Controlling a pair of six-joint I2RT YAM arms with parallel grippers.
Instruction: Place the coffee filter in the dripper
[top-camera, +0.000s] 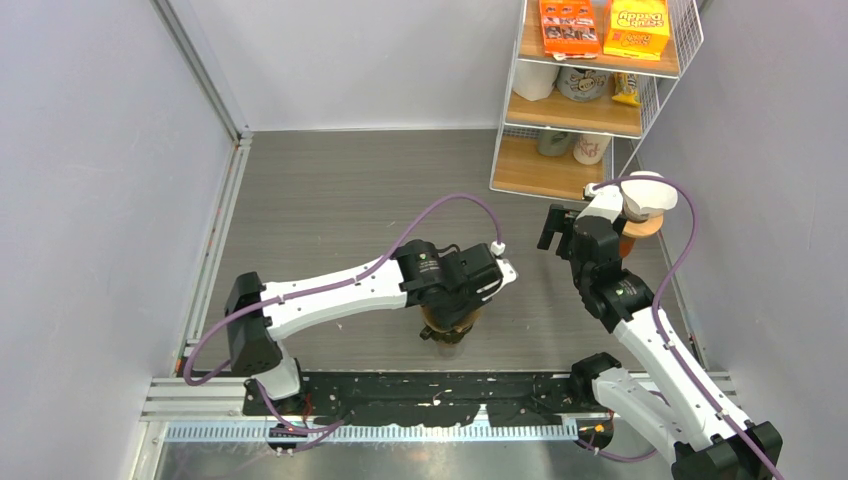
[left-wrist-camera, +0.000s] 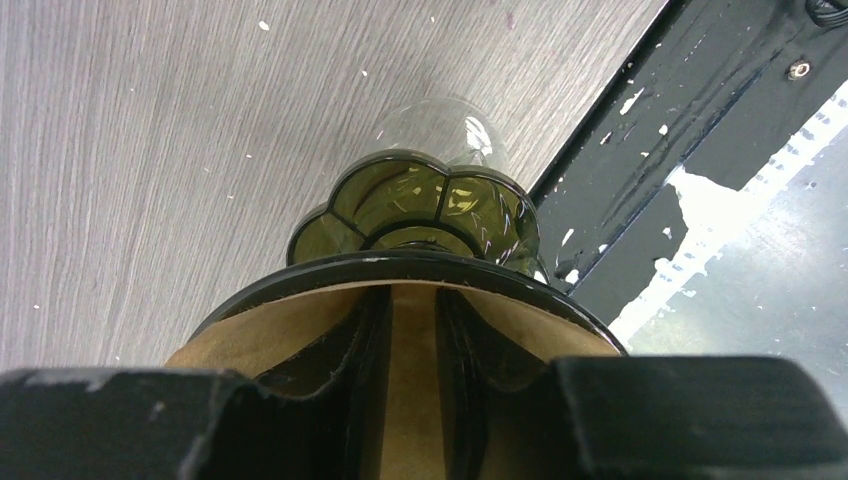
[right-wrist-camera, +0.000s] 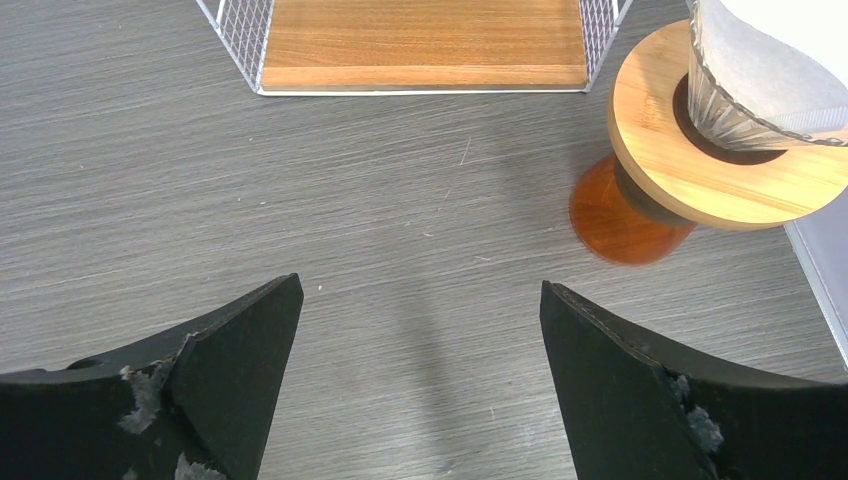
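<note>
A dark dripper (left-wrist-camera: 400, 262) with an olive-green ribbed glass body (left-wrist-camera: 420, 205) stands on the table near the front edge, and it also shows under the left arm (top-camera: 447, 328). A brown coffee filter (left-wrist-camera: 270, 340) lines the inside of its black rim. My left gripper (left-wrist-camera: 412, 310) reaches down into the filter. Its fingers stand a narrow gap apart, and only the filter's far wall shows between them. My right gripper (right-wrist-camera: 420, 283) hangs wide open over bare table to the right (top-camera: 552, 228), holding nothing.
A second dripper with a white paper filter (right-wrist-camera: 770, 70) sits in a wooden ring (right-wrist-camera: 700, 170) on an amber base (top-camera: 640, 235) by the right wall. A wire shelf with wooden boards (top-camera: 590, 100) holds snack boxes and mugs. A black mat (top-camera: 440, 395) runs along the near edge.
</note>
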